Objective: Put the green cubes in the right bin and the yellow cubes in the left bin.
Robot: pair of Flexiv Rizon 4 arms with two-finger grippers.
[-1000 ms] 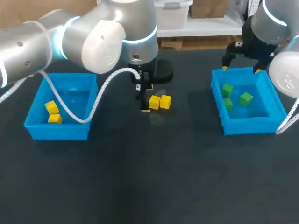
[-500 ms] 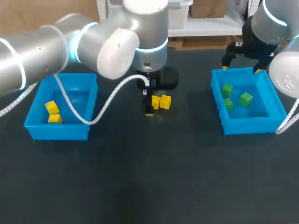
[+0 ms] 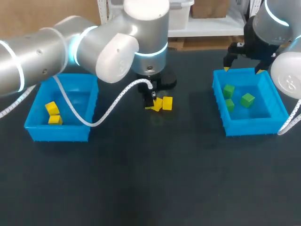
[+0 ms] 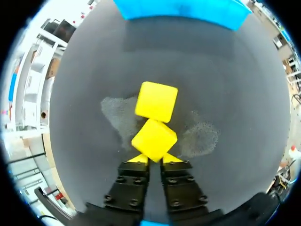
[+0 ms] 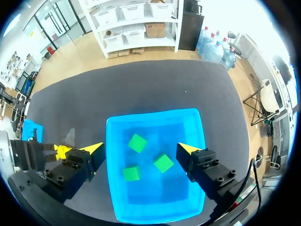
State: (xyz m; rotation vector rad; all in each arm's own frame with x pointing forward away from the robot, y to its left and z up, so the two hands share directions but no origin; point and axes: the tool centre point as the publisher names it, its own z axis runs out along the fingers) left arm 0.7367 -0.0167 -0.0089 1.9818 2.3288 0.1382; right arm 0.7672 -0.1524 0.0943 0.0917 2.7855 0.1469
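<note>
Overhead: our left gripper (image 3: pixel 151 102) is at a tilted yellow cube (image 3: pixel 157 105), with a second yellow cube (image 3: pixel 167 102) touching it at 3 o'clock. Left wrist: we cannot tell our grip. Right wrist: our right gripper (image 5: pixel 138 146), spread wide, is over green cubes (image 5: pixel 163 163) in the right bin (image 5: pixel 155 115).

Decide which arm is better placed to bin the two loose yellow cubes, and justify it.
Left. The left claw is against the nearer yellow cube at mid-table; the right claw hangs open over the right bin, away from both.
</note>
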